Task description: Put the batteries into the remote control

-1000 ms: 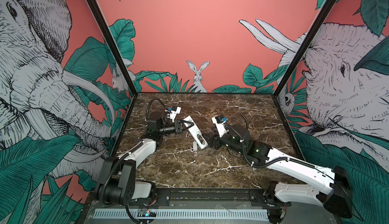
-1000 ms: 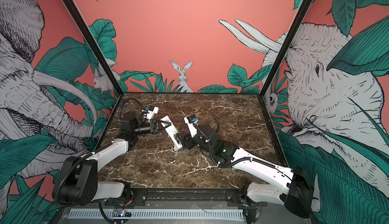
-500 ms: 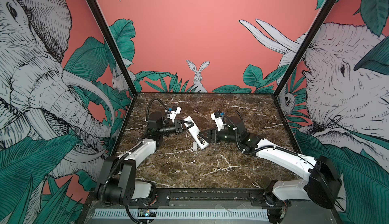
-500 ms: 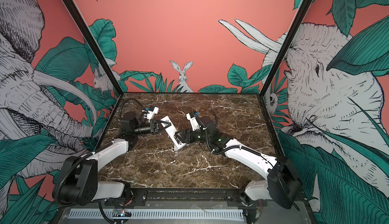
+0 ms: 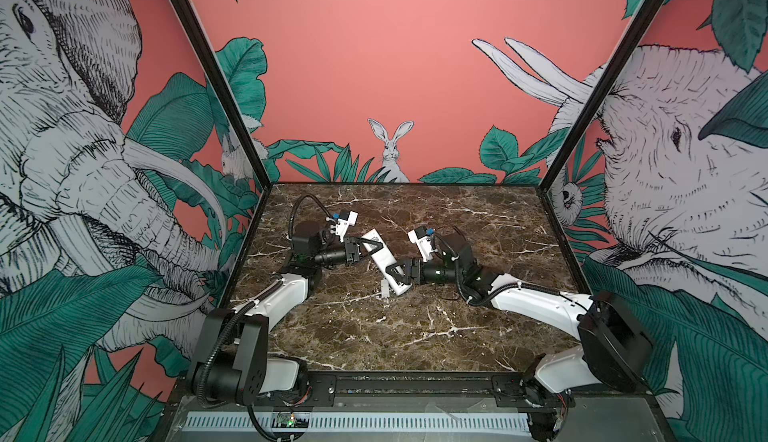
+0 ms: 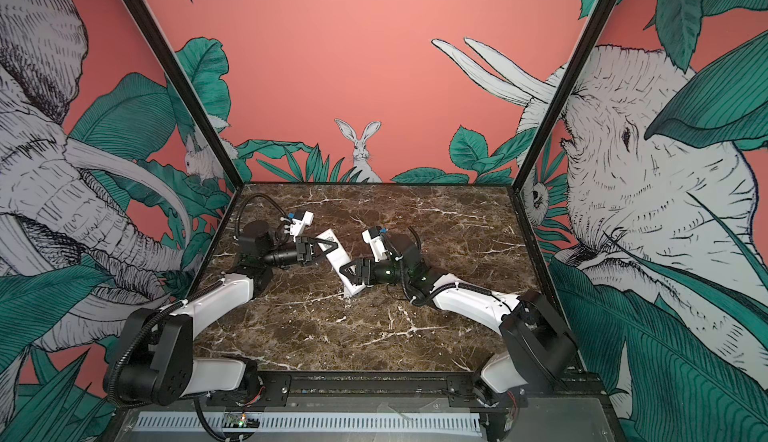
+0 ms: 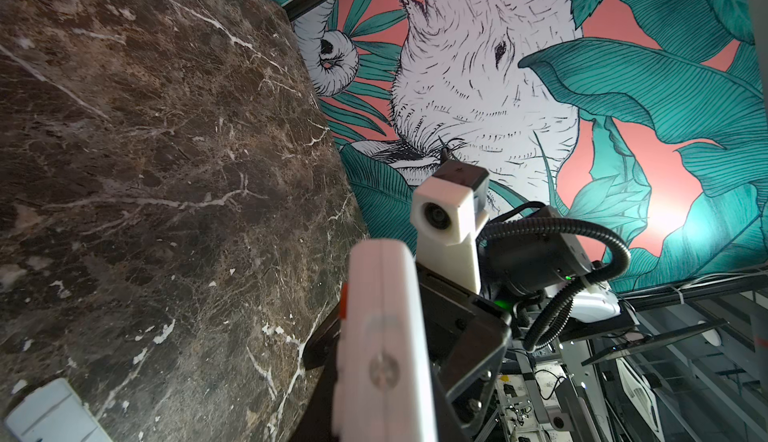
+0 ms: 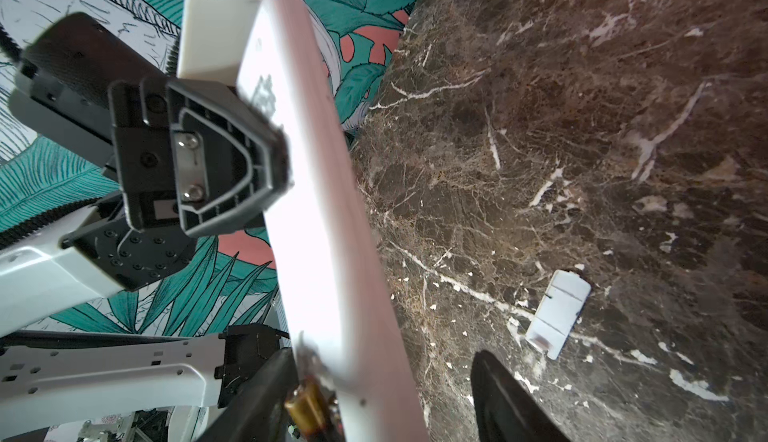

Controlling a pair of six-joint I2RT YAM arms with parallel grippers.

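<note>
L grip: left gripper [image 5: 368,249] clamped on the remote control [image 5: 384,259] nr its far end. Remote slants across mid marble table [image 5: 374,336], plain back toward the top cam.
R grip: right gripper [image 5: 394,276] has its jaws apart, straddling the remote's near end. One finger [image 8: 511,402] stands clear of the remote's edge.
Batt: one battery [image 8: 309,408], brassy, sits at the remote's near end betw the other finger & the body. Seated or not, we can't tell. 2nd batt: not seen.
Cover: cover piece [image 8: 559,313] lies flat on the table just beside the near end, apart from both grippers.
Step (our read): seating the batt in the near-end bay.
Do it well: we'd leave the L clamp firm so the remote can't twist. Line the batt's axis w/ the bay, push one end vs the spring contact first, then press flat. Go slow, small strokes, since a round batt can pop out. Check polarity.
Writing: dark printed patch [image 8: 264,91] on the back nr the far end is blurred, unreadable. Round mark [image 7: 378,367] is illegible. No brand we can read.
</note>
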